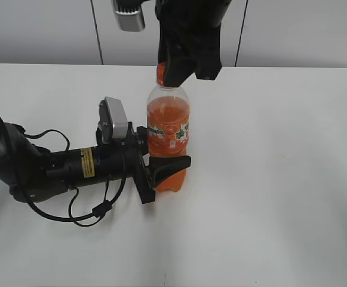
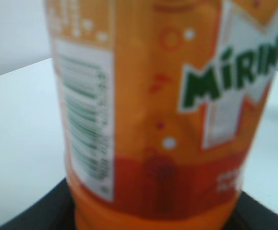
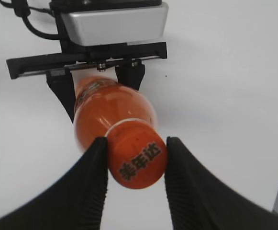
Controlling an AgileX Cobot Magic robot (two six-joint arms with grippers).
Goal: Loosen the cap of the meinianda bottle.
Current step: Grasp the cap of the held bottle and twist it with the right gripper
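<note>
meinianda bottle [image 1: 168,128]: upright on tabletop [image 1: 281,179], long axis vertical | cap [image 3: 138,157]: faces up, clamped by right tool [image 3: 136,160] | left tool [image 1: 161,170]: grips lower body

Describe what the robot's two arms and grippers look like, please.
Both are matte black. The left arm carries a yellow sticker, looping black cables and a silver-grey camera box. The right gripper has broad black fingers with finely ribbed pads; the left gripper is black too.
</note>
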